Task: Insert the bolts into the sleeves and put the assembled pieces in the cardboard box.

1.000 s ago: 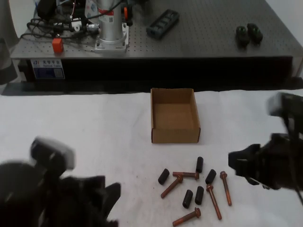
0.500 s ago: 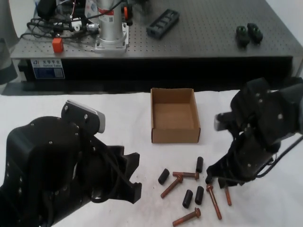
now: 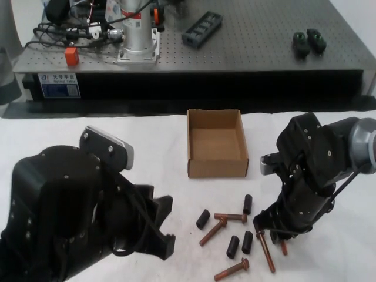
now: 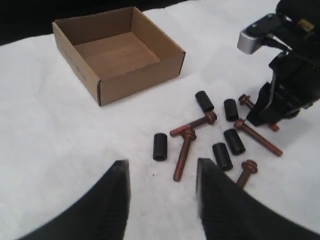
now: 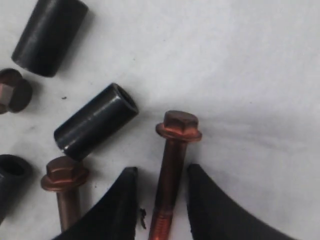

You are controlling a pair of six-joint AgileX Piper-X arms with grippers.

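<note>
I count five bolts [image 4: 184,152] and five sleeves [image 4: 160,146] by one cardboard box [image 4: 142,82]; my right gripper [image 5: 161,169] straddles one bolt, fingers apart, my left gripper [image 4: 161,162] likewise spread

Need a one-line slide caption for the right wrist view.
Right gripper, open, straddles the shank of a copper bolt on the white cloth, a black sleeve beside it.
</note>
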